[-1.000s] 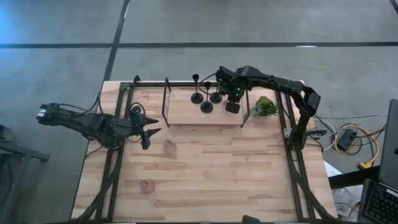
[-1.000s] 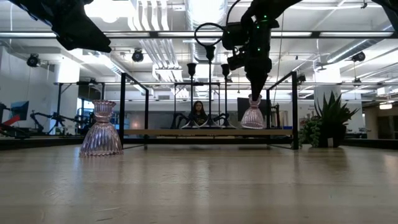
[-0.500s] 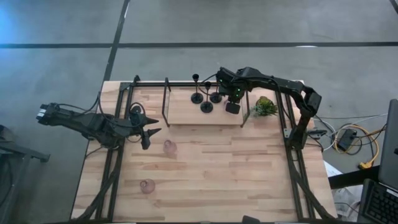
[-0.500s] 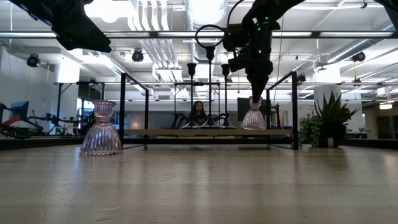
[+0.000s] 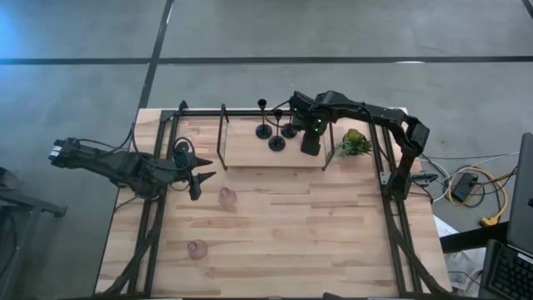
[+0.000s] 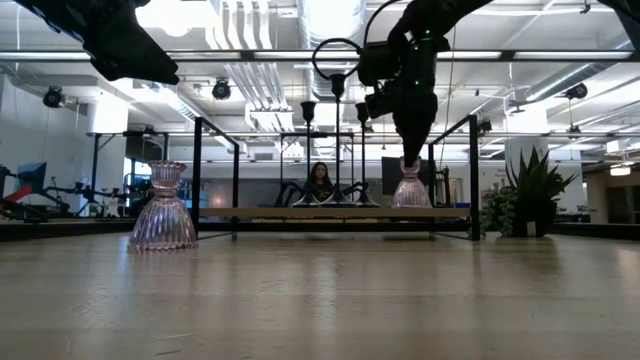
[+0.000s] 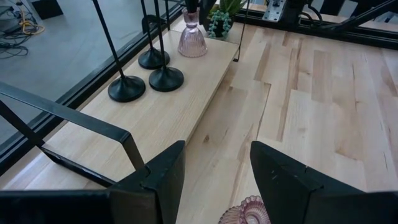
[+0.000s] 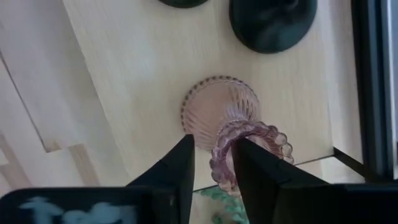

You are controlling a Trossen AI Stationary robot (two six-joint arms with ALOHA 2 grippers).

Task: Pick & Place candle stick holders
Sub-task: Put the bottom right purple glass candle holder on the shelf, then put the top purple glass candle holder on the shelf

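Three slim black holders stand on their round bases on a raised wooden shelf at the table's far side. My right gripper is over the shelf's right end, opening around a pink glass holder. That holder also shows in the low view. Two more pink holders stand on the table. My left gripper hangs open and empty at the table's left, above and beside the nearer-to-shelf pink holder. My right gripper is letting go of the pink holder's beaded top rim. One finger is outside the cup and the other covers its mouth, seemingly inside it. The fingers point down from above. The holder stands upright, its flared base on the shelf.
A small green plant stands just right of the shelf. Black metal frame rails run along the table's left and right sides and around the shelf. Bare tabletop lies in the middle and near the front. A person sits far behind.
My right gripper has started to open around the pink holder. The holder now stands straighter on the shelf than a second ago.
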